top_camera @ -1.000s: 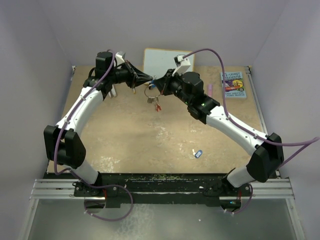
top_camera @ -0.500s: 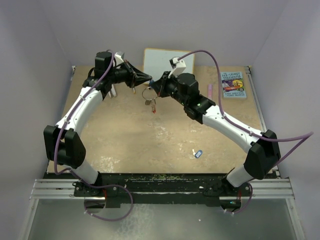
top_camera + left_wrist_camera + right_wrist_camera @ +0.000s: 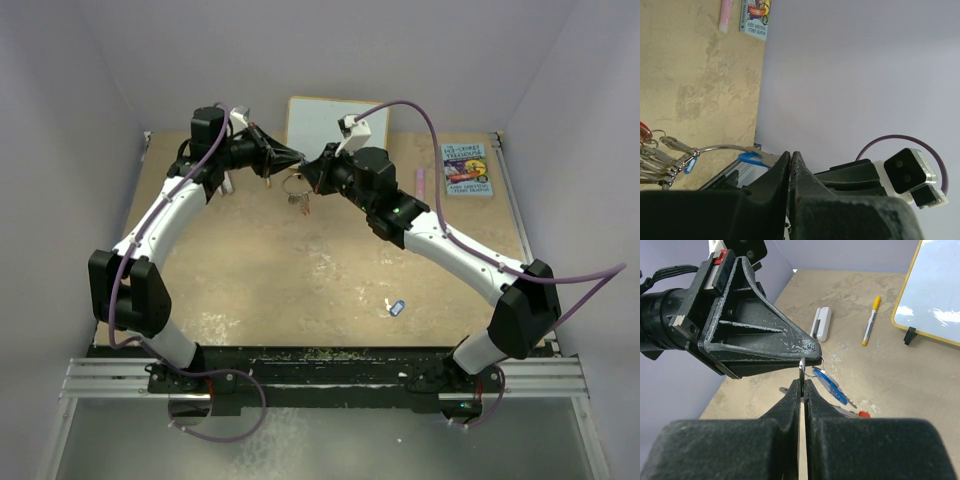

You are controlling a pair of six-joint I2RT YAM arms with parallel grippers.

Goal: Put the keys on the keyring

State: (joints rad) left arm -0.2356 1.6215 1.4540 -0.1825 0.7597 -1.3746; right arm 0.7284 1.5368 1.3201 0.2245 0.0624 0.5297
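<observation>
My left gripper (image 3: 298, 157) is shut on the thin silver keyring (image 3: 295, 183), held in the air at the back of the table. In the left wrist view the ring's wire (image 3: 722, 147) runs into the closed fingertips beside a blue-headed key (image 3: 752, 159). Several keys (image 3: 660, 160) hang on the ring, and they also show in the top view (image 3: 299, 200). My right gripper (image 3: 314, 172) meets it tip to tip. It is shut on a thin silver key (image 3: 801, 370) that touches the ring under the left fingers (image 3: 765, 342). A blue key (image 3: 831, 386) hangs there. Another blue key (image 3: 394, 307) lies on the table.
A small whiteboard (image 3: 325, 120) stands at the back. A book (image 3: 466, 168) and a pink marker (image 3: 422, 182) lie at the back right. A yellow marker (image 3: 870, 320) and a white eraser (image 3: 821, 323) lie under the grippers.
My right gripper has moved left and closer to the left gripper's tip. The ring and its hanging keys have shifted left and a little farther back.
</observation>
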